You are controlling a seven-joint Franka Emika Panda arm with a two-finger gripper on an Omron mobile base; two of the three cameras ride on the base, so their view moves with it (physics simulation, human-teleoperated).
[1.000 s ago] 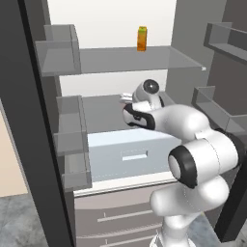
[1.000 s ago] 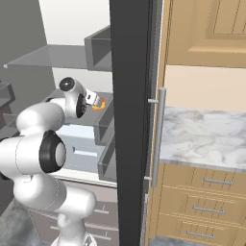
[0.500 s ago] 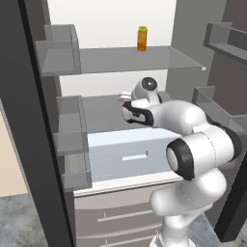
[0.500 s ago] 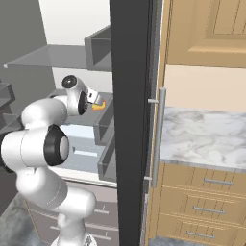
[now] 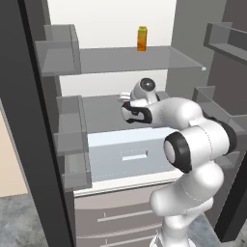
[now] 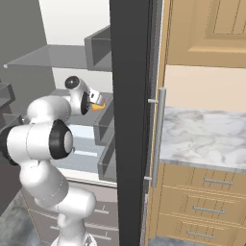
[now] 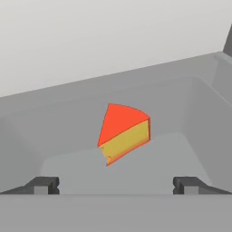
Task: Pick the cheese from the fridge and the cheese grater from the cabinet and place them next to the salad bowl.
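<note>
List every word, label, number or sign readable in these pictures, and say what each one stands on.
None: no readable text anywhere.
The orange carton on the upper fridge shelf is too small to show any label.
The cheese has plain red and yellow faces.

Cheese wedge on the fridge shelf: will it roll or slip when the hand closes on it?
The cheese is a flat-faced wedge lying on the shelf, so it probably won't roll. Its tapered sides could let it squirt out of a pinch near the tip. It looks small, likely light. The hand is open before it.
</note>
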